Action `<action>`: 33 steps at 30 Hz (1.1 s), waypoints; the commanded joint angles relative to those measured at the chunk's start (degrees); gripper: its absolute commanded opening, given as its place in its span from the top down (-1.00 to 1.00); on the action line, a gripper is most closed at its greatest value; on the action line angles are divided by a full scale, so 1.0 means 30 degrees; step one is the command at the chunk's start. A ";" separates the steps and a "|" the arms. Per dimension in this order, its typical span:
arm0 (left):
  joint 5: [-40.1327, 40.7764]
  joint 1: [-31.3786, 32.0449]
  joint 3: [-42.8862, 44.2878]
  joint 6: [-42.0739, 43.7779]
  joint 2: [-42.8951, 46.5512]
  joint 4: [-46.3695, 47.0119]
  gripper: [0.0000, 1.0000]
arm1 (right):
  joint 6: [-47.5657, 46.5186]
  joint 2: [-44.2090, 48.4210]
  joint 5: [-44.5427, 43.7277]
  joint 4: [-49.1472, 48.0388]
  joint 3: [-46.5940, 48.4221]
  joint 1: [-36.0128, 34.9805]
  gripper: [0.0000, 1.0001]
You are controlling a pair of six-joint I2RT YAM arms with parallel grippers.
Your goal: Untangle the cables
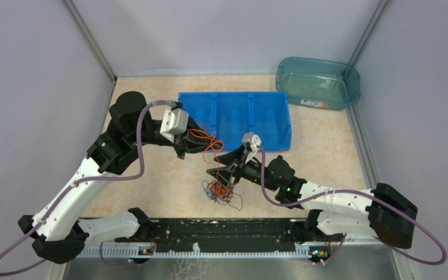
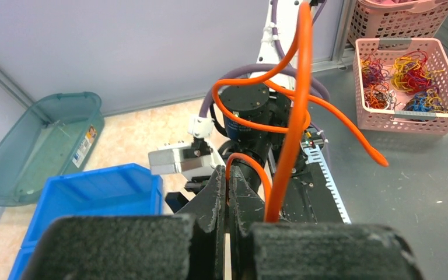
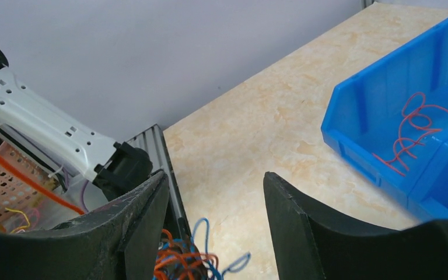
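A small tangle of orange-red, blue and black cables (image 1: 221,191) hangs in the air. My left gripper (image 1: 203,142) is shut on one orange cable (image 1: 213,143), held up beside the blue bin. In the left wrist view that cable (image 2: 294,116) loops up from between the closed fingers (image 2: 216,192). My right gripper (image 1: 226,177) is open and empty, just above the tangle. In the right wrist view the tangle (image 3: 186,256) sits low by the left finger (image 3: 146,216). One orange-red cable (image 3: 411,131) lies in the bin.
A blue bin with three compartments (image 1: 280,114) stands behind the grippers. A teal tub (image 1: 318,81) is at the back right. A pink basket (image 2: 385,119) with coloured wire bunches sits off the table. Grey walls close in both sides.
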State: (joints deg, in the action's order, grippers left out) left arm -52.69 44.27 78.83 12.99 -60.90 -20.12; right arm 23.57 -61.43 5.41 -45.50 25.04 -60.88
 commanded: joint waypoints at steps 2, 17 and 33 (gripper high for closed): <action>-0.0359 0.0067 0.1349 0.0354 -0.0276 0.0166 0.99 | -0.0226 0.0423 -0.1103 0.0259 -0.0640 -0.0364 -0.22; -0.0289 0.0067 0.0853 0.0505 -0.0046 0.0369 0.99 | -0.2690 0.7713 -0.3226 0.5749 -0.0175 -0.0252 -0.39; -0.0080 0.0067 0.1104 0.0447 -0.0352 0.0496 0.99 | -0.2033 0.2589 0.2166 0.1515 0.2846 -0.1151 -0.11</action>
State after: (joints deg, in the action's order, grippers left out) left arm -52.66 44.27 81.17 13.85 -61.84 -20.14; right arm 17.54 -51.05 9.65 -34.26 28.91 -63.68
